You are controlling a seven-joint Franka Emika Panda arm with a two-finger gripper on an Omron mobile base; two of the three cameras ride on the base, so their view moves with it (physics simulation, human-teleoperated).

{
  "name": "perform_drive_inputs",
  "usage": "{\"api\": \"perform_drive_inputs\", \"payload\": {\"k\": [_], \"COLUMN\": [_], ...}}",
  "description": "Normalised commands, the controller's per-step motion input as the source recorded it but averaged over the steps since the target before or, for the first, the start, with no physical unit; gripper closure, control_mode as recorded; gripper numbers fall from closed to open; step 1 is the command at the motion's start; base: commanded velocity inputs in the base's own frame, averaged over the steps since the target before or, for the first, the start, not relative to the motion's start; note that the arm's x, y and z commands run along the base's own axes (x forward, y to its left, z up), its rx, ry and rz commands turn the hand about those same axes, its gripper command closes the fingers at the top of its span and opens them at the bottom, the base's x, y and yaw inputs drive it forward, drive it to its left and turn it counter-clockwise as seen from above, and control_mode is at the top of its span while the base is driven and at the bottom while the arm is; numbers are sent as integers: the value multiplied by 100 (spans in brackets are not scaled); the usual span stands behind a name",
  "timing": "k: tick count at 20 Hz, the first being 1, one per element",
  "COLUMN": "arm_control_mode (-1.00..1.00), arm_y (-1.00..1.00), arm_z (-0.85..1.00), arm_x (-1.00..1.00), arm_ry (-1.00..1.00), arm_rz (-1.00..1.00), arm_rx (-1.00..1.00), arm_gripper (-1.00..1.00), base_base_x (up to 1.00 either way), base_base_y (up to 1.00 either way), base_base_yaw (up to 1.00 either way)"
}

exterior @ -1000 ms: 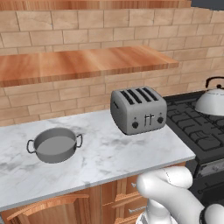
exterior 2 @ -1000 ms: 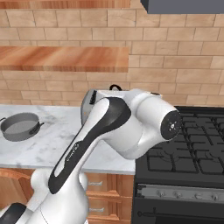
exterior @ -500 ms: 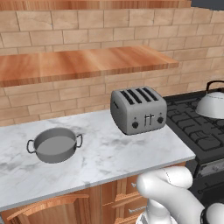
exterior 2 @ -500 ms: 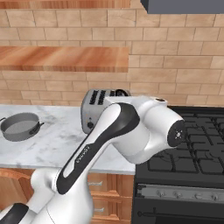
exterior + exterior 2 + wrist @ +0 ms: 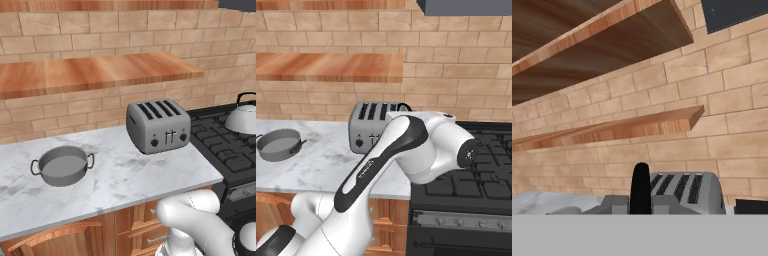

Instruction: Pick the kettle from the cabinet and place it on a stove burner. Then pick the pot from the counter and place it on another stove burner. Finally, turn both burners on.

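The silver kettle [image 5: 243,119] with its black arched handle is held in my gripper, far right in the left base view. On the white marble counter [image 5: 125,182] at the left sits the grey pot [image 5: 62,166], upright and empty; it also appears as the pot [image 5: 278,145] in the right base view. The wooden cabinet shelf [image 5: 95,72] is bare. In the hand view my gripper [image 5: 641,187] is shut on the kettle's handle, level with the toaster and pointing at the brick wall.
A boxy grey toaster [image 5: 158,125] stands on the counter between the pot and the stove. My white arm [image 5: 406,150] bends across the middle of the right base view, covering the stove's [image 5: 481,175] left side. A row of knobs [image 5: 456,222] lines the stove front.
My arm has swung to the right in the right base view, uncovering the toaster. The kettle has moved with my arm; the pot and toaster have not moved. The gripper stays shut.
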Motion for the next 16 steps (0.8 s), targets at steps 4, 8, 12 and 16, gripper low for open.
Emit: {"api": "perform_drive_inputs", "payload": {"k": [4, 8, 12, 16], "arm_control_mode": [-100, -100, -100, -100], "arm_y": [-14, -7, -2, -4], "arm_z": [-16, -20, -20, -18], "arm_x": [18, 20, 20, 22], "arm_ry": [-1, -4, -5, -7], "arm_rz": [0, 1, 2, 3], "arm_rx": [0, 0, 0, 0], "arm_gripper": [100, 100, 100, 100], "base_base_x": [0, 0, 0, 0], "base_base_y": [0, 0, 0, 0], "base_base_yaw": [0, 0, 0, 0]}}
